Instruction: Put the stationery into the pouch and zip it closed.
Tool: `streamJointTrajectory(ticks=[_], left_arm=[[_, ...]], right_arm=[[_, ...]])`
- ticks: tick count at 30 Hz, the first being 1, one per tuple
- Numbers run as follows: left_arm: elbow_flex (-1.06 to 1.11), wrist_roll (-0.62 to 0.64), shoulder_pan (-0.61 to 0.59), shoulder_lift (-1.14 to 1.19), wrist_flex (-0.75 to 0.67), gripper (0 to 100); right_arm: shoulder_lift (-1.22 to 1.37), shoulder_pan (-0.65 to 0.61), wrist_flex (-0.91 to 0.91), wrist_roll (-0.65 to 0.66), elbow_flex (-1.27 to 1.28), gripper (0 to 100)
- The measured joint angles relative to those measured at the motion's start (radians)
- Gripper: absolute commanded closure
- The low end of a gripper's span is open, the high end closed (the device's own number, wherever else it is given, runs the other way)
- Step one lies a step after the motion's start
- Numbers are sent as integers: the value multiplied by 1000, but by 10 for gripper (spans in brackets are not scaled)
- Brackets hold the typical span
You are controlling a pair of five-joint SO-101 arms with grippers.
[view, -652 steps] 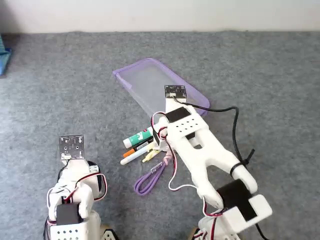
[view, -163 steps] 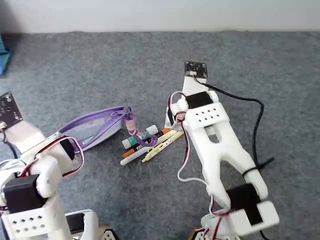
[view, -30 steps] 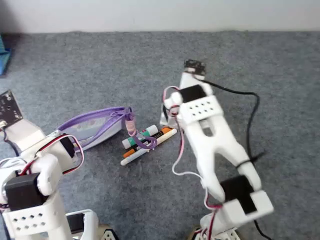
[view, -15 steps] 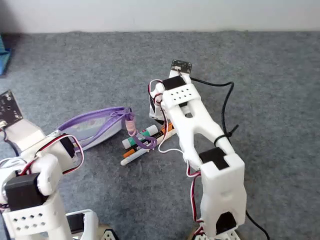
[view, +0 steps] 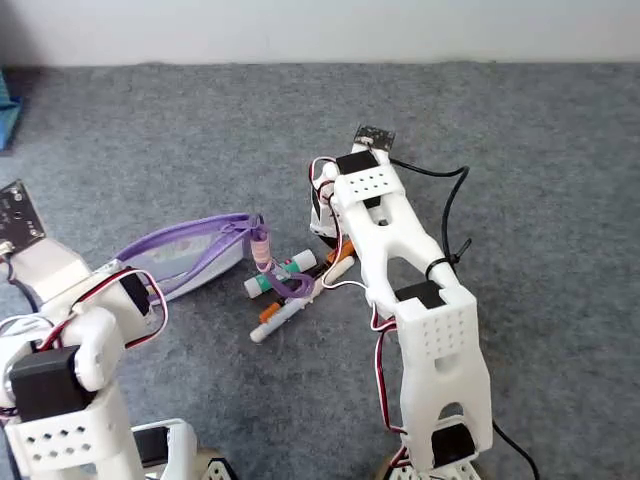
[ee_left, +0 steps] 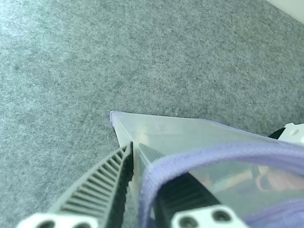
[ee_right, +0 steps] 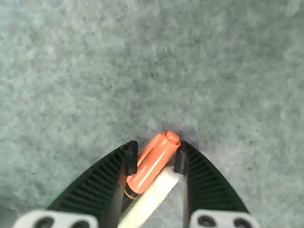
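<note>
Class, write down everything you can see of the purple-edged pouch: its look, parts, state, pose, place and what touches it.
The pouch is a flat, translucent, plastic-looking case edged with a purple fabric zipper band. It looks unzipped, its mouth facing the pens. It stands tilted over the grey carpet, one end pinched by the left gripper, fingers shut on its clear wall beside the band. A pink pull hangs at the mouth end; a purple loop strap lies across the pens.

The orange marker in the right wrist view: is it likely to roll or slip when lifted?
The orange marker looks round and smooth, so it probably rolls if released. The right tool grips it near one end, so it may tilt.
</note>
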Motion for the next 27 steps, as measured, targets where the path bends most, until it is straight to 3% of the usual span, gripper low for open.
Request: streamJointTrajectory(ticks=[3,13,22,27], left_arm=[[2,0,0,0,-9,988],[2,0,0,6,-18,988],[2,0,0,6,-18,988],[2,0,0,6,-18,988]], right_arm=[[3,0,2,5,-2,997],[-77,69,64,44,0,991],[-405,72,176,170,0,991],[-644,12,201,247,0,991]])
